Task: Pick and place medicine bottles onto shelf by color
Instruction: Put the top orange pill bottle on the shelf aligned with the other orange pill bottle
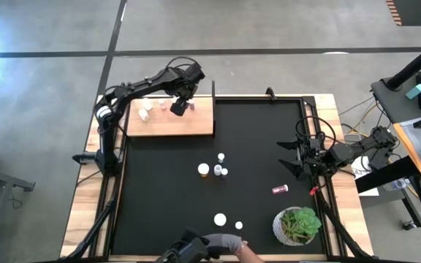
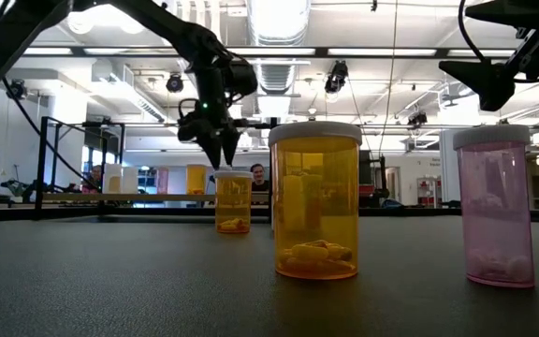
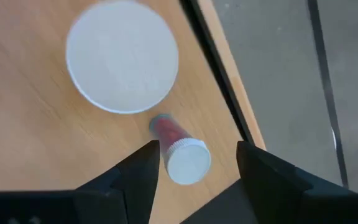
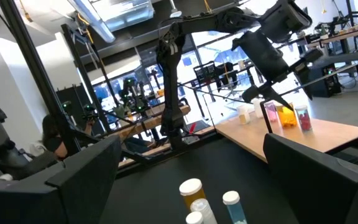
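Dark red bottle (image 3: pixel 180 153): upright on shelf (image 1: pixel 196 124), apparently its colour spot, beside a white-capped bottle (image 3: pixel 122 56); left gripper (image 3: pixel 197 163) above, fingers spread either side, not gripping; right gripper (image 1: pixel 292 157) spread, well off shelf.

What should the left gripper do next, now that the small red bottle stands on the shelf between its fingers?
Probably lift straight up and clear. In the left wrist view the left gripper stands open around the red bottle, which sits upright on the shelf beside a large white cap, with gaps on both sides. The bottle looks placed, so retreating seems right.
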